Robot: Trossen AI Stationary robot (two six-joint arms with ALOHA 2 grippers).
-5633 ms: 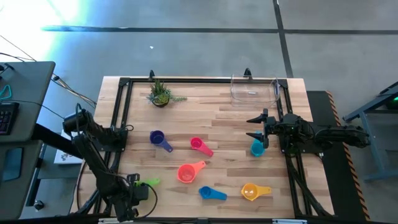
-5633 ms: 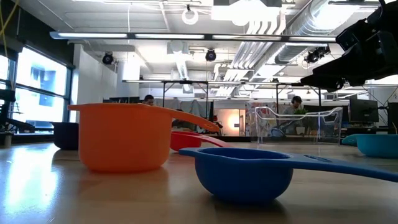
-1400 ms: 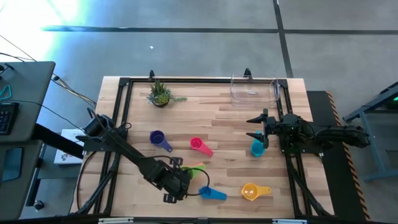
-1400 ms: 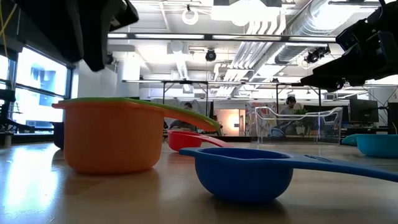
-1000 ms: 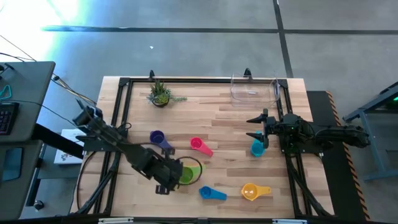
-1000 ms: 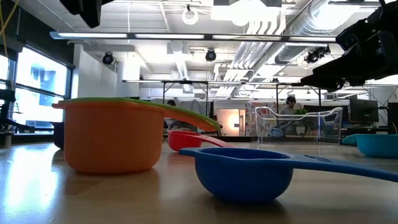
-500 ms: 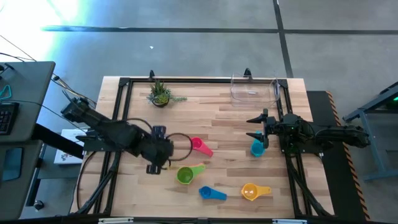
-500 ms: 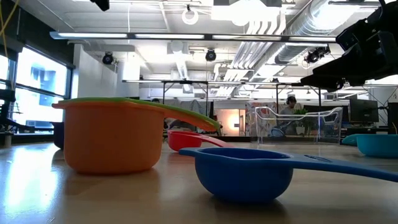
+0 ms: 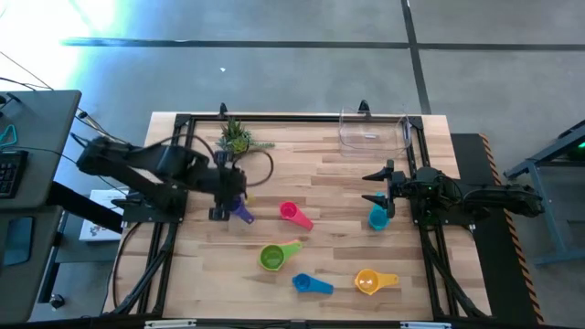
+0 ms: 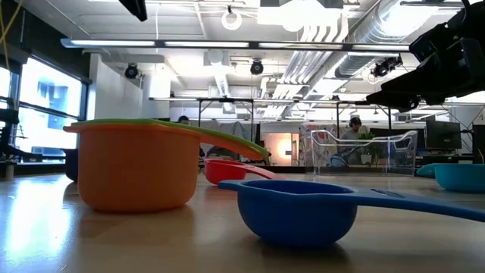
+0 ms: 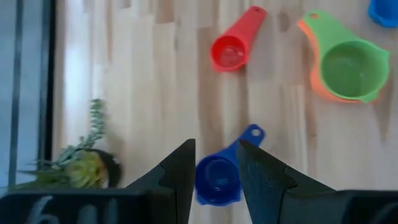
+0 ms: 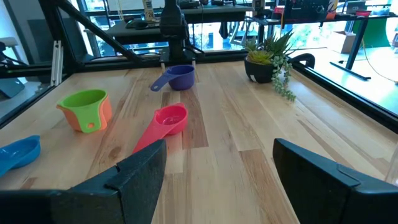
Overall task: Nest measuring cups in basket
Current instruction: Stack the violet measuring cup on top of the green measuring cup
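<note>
A pale wooden table (image 9: 329,183) ringed by a black metal frame (image 9: 183,123) sits on a grey floor, with a bright workshop visible beyond it in the low view. A small potted plant (image 9: 235,138) stands near the far left corner. The clear basket (image 9: 373,132) sits at the far right edge and looks empty.

The cups lie scattered. The green cup (image 9: 271,257) is nested in the orange cup (image 11: 311,74). The pink cup (image 9: 294,215) is mid-table, the blue cup (image 9: 311,283) and yellow cup (image 9: 373,281) are along the near edge, and the teal cup (image 9: 377,217) is by the right arm.

The left gripper (image 9: 224,194) hangs over the purple cup (image 9: 239,207), just in front of the plant. This looks like the approach for a pick. To do it well, the gripper should come down straight, one finger inside the bowl and one outside, or both across the handle. It should stay clear of the plant and take a firm pinch before lifting.

In its wrist view the two fingers (image 11: 180,171) stand parted, with the purple cup showing in the gap below them. They hold nothing and touch nothing.

The right gripper (image 9: 379,187) waits just beside the teal cup, fingers spread wide and empty.
</note>
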